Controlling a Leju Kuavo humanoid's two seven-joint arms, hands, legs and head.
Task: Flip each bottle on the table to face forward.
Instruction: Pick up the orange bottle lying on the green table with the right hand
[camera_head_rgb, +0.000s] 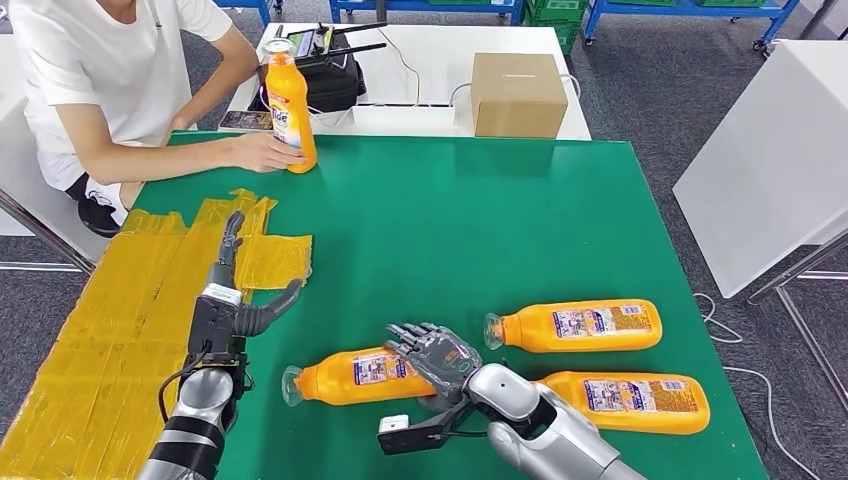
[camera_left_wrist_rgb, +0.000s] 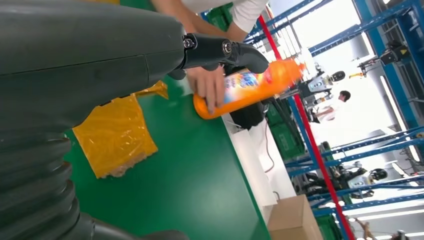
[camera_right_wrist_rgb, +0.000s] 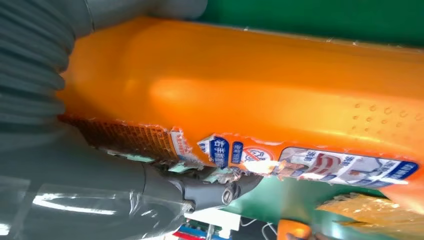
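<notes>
Three orange bottles lie on their sides on the green table (camera_head_rgb: 450, 220). My right hand (camera_head_rgb: 435, 355) grips the base end of the nearest lying bottle (camera_head_rgb: 345, 377), whose cap points left; up close this bottle (camera_right_wrist_rgb: 260, 95) sits between thumb and fingers with its label edge showing. Two other lying bottles, one (camera_head_rgb: 580, 326) behind the other (camera_head_rgb: 625, 402), are to the right with labels up. A fourth bottle (camera_head_rgb: 290, 100) (camera_left_wrist_rgb: 250, 87) stands upright at the far left, held by a person's hand (camera_head_rgb: 262, 152). My left hand (camera_head_rgb: 235, 300) hovers open, holding nothing, over the yellow tape.
Yellow tape patches (camera_head_rgb: 120, 320) cover the table's left side. A person in a white shirt (camera_head_rgb: 110, 70) sits at the far left corner. Behind the table stand a cardboard box (camera_head_rgb: 518, 93) and a black device (camera_head_rgb: 330, 70) on a white table.
</notes>
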